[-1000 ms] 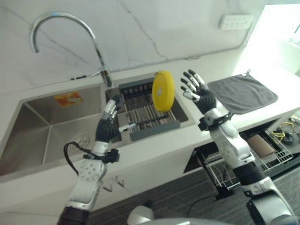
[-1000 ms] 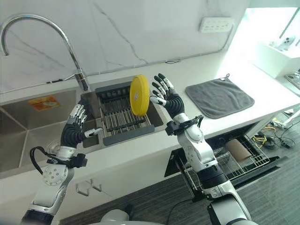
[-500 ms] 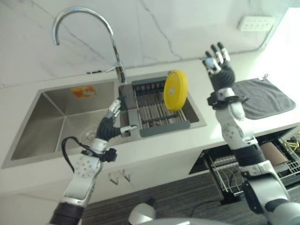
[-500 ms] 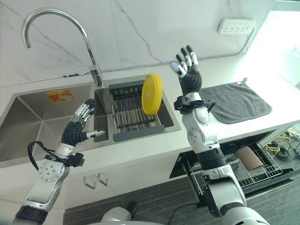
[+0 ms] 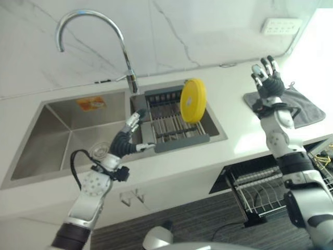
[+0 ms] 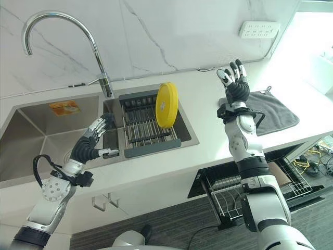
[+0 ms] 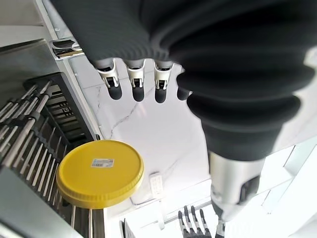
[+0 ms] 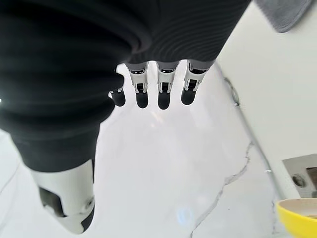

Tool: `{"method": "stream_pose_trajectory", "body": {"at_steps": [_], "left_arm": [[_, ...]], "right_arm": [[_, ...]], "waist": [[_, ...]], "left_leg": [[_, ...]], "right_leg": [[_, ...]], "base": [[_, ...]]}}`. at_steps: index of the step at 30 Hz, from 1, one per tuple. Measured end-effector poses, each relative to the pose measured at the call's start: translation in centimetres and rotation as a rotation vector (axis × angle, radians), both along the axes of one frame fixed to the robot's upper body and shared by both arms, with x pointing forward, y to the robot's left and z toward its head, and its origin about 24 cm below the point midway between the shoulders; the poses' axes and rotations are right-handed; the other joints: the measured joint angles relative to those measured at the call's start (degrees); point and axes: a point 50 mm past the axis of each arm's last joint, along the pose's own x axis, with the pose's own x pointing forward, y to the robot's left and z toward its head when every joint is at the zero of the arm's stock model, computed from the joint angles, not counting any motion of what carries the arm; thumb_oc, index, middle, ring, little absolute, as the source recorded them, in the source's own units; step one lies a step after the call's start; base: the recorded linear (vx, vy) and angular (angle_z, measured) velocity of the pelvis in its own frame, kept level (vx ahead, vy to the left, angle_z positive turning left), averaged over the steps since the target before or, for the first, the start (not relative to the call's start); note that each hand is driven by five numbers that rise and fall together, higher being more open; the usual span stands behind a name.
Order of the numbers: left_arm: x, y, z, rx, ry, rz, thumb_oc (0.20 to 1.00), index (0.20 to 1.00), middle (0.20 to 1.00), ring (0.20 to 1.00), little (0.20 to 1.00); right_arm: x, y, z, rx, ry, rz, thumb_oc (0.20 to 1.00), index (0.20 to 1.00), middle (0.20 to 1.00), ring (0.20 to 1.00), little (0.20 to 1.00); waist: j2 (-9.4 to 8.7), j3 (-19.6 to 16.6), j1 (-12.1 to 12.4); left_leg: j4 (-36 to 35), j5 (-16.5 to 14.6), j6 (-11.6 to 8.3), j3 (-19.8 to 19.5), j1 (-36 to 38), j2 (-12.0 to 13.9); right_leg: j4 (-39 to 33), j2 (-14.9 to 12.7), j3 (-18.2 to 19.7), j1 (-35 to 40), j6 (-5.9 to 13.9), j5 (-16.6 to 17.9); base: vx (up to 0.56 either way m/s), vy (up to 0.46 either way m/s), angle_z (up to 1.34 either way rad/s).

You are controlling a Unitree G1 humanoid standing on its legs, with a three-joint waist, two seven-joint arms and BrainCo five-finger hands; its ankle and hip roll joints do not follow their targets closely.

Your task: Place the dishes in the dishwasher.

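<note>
Yellow plate (image 5: 193, 100) stands on edge in the grey dish rack (image 5: 174, 123), which fills the right part of the steel sink (image 5: 57, 130), just right of the faucet (image 5: 128, 80); the plate's right side faces bare white countertop (image 6: 203, 114). The left hand (image 6: 93, 146) hovers over the sink at the rack's near-left corner, fingers loosely extended, holding nothing and clear of the plate. The right hand (image 6: 235, 87) is raised upright above the counter, fingers straight and spread, empty, well right of the plate and beside the left edge of a grey towel (image 6: 274, 113). Below the counter's near edge, the open dishwasher rack (image 6: 244, 190) sits pulled out.
</note>
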Motion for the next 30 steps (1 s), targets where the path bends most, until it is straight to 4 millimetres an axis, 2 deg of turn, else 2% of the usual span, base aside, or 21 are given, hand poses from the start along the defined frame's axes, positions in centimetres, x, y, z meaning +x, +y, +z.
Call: {"method": "stream_pose_trajectory", "body": {"at_steps": [3,5,7,15,30], "left_arm": [[0.0,-0.1,0.0,0.002,-0.004,-0.010,1.000,1.000,1.000,1.000,1.000],[0.1,-0.3,0.2,0.006,-0.010,-0.029,1.000,1.000,1.000,1.000,1.000],[0.1,-0.3,0.2,0.010,-0.008,-0.035,1.000,1.000,1.000,1.000,1.000],[0.0,-0.5,0.4,0.030,-0.009,-0.085,1.000,1.000,1.000,1.000,1.000],[-0.1,-0.7,0.6,0.003,-0.006,-0.114,1.000,1.000,1.000,1.000,1.000]], "right_arm": [[0.1,0.4,-0.5,-0.011,0.024,0.028,1.000,1.000,1.000,1.000,1.000],[0.5,0.2,-2.7,0.000,0.116,0.009,1.000,1.000,1.000,1.000,1.000],[0.6,0.6,-3.2,0.013,0.129,0.025,1.000,1.000,1.000,1.000,1.000],[0.6,1.3,-3.4,0.037,0.130,0.108,1.000,1.000,1.000,1.000,1.000],[0.6,1.3,-3.4,0.039,0.127,0.107,1.000,1.000,1.000,1.000,1.000]], "waist": [[-0.01,0.08,0.15],[0.02,0.31,0.41],[0.29,0.78,0.76],[-0.01,2.62,2.85],[-0.11,3.70,2.96]], "left_leg": [[-0.01,0.00,0.01,-0.11,0.03,-0.06],[0.00,0.01,0.01,-0.49,0.43,-0.18],[-0.01,0.21,0.06,-0.83,0.15,-0.28],[0.00,0.46,0.31,-2.71,-0.14,-1.16],[0.01,0.51,0.30,-3.18,-0.30,-1.28]], "right_leg": [[0.00,-0.02,-0.10,0.11,0.00,0.00],[0.00,-0.06,-0.63,0.74,0.04,-0.04],[0.00,-0.08,-0.99,0.67,0.04,-0.04],[0.00,-0.57,-2.91,1.44,0.29,-0.21],[0.00,-0.58,-3.28,1.52,0.42,-0.31]], "base": [[0.08,0.027,0.03],[0.04,0.023,0.08],[0.06,0.039,0.10],[0.05,0.046,0.13],[0.01,0.002,0.00]]}}
